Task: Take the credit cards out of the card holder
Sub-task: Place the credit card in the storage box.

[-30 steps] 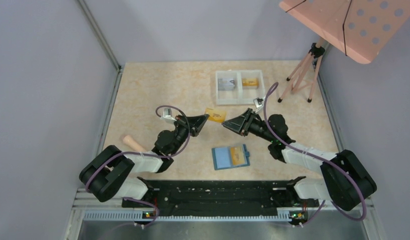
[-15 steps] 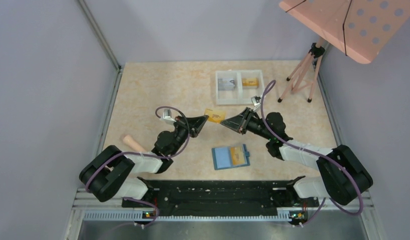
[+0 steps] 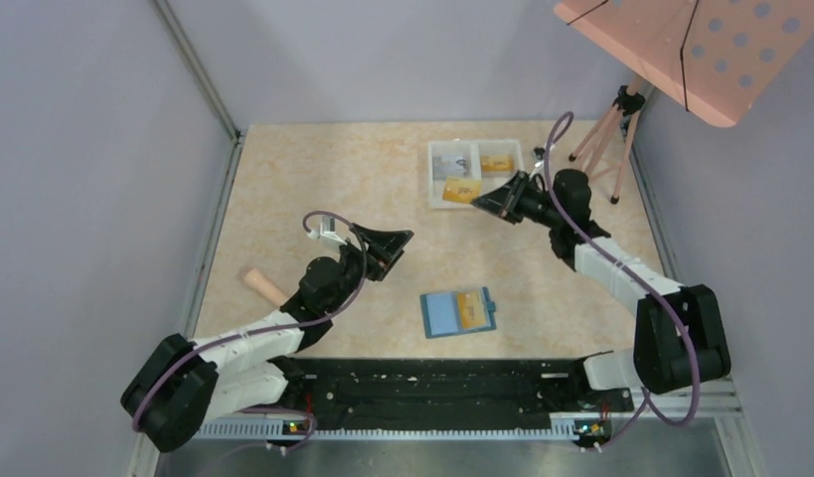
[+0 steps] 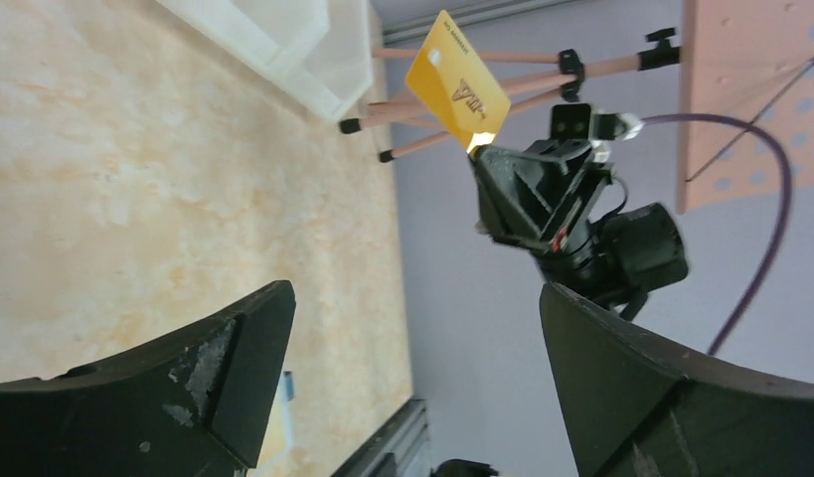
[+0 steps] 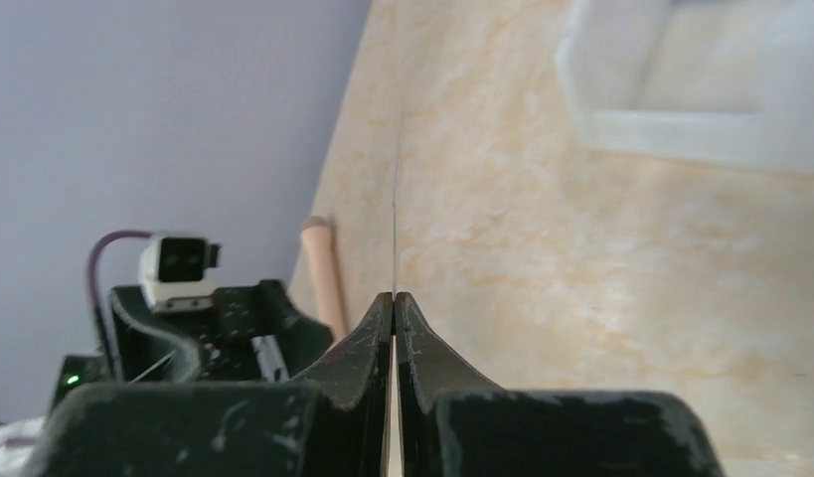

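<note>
The teal card holder (image 3: 444,314) lies open on the table near the front, with an orange credit card (image 3: 472,308) lying on its right half. My right gripper (image 3: 481,198) is shut on another orange credit card (image 3: 462,189) and holds it above the front edge of the white tray (image 3: 475,146). The left wrist view shows that card (image 4: 457,84) face on, pinched at its corner. In the right wrist view it is a thin edge-on line (image 5: 396,199) rising from the closed fingertips (image 5: 383,323). My left gripper (image 3: 401,248) stands wide open and empty, left of the holder.
The tray holds a greyish card (image 3: 447,165) in its left compartment and an orange one (image 3: 497,162) in its right. A wooden handle (image 3: 266,286) lies by the left arm. A pink tripod (image 3: 601,139) with a perforated board stands at the back right.
The orange card passed from the left gripper to the right. The right arm swung back and right with it to the tray. The left gripper opened.
</note>
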`<control>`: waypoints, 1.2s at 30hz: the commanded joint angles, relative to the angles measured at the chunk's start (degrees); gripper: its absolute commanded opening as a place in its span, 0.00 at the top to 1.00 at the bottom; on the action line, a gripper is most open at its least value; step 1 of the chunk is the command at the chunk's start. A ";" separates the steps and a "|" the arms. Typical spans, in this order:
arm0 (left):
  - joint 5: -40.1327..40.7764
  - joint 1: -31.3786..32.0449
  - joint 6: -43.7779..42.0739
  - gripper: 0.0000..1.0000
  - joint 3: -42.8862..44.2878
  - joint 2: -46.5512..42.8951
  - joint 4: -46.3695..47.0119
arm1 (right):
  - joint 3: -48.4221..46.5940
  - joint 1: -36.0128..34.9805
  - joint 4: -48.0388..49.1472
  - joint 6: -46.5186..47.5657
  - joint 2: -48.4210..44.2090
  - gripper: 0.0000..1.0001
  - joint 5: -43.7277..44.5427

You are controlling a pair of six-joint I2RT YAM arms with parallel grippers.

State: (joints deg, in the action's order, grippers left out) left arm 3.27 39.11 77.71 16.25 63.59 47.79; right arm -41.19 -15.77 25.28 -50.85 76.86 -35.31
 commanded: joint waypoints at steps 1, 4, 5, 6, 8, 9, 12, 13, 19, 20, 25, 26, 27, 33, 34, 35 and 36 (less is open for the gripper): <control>3.44 0.17 -10.36 0.01 5.32 -7.16 -22.78 | -10.06 6.48 -21.09 16.90 3.07 1.00 -0.27; 7.01 0.04 -14.69 0.01 6.22 -11.64 -30.69 | -16.48 9.34 -29.55 22.33 5.71 1.00 3.70; 8.43 -0.11 -15.08 0.01 6.20 -13.01 -32.93 | -18.35 10.11 -31.43 23.47 6.58 1.00 5.08; 9.41 -0.51 -15.29 0.01 6.10 -14.36 -34.91 | -20.04 10.55 -32.89 24.43 7.43 1.00 6.66; 9.30 -1.86 -16.83 0.01 6.10 -16.74 -38.11 | -23.95 10.89 -36.06 26.67 10.32 1.00 10.01; 8.99 -2.68 -17.41 0.01 6.26 -17.75 -40.16 | -25.92 10.94 -37.41 27.56 11.75 1.00 11.52; 5.82 -5.81 -20.35 0.01 7.75 -19.70 -45.24 | -31.11 11.02 -39.76 29.18 15.82 1.00 14.84; 2.95 -7.19 -22.41 0.01 8.53 -20.14 -46.08 | -32.62 10.99 -40.23 29.69 17.05 1.00 15.95; -2.72 -10.45 -35.28 0.01 18.41 -18.00 -60.66 | -40.76 10.97 -41.84 30.99 23.65 1.00 17.37; -2.74 -10.47 -37.87 0.01 20.31 -17.11 -63.17 | -41.84 10.95 -42.03 31.26 25.01 1.00 17.18; -2.87 -10.56 -45.15 0.01 27.05 -13.61 -71.48 | -48.25 10.95 -44.19 33.18 31.77 1.00 14.24; -2.98 -10.60 -46.17 0.01 27.66 -13.34 -71.77 | -49.53 10.95 -44.69 33.36 32.79 1.00 13.80; -3.84 -10.62 -47.07 0.01 27.94 -13.32 -71.78 | -50.71 10.95 -45.32 33.51 33.63 1.00 13.69; -11.66 -10.63 -51.07 0.01 27.43 -14.98 -69.51 | -57.42 10.98 -48.99 35.31 38.71 1.00 13.95; -12.15 -10.63 -51.38 0.01 27.19 -15.36 -69.26 | -58.63 11.01 -49.73 35.59 39.73 1.00 13.48; -12.54 -10.70 -51.69 0.01 27.03 -15.61 -69.02 | -59.63 11.03 -50.02 35.81 40.75 1.00 12.67; -12.73 -10.64 -52.04 0.01 26.88 -15.87 -68.91 | -60.18 11.08 -49.87 35.72 41.40 1.00 11.98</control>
State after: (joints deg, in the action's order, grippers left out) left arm -5.37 28.71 29.71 42.44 49.71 -22.33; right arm -95.83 -5.02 -22.94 -17.04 115.79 -20.99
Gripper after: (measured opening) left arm 0.991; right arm 0.005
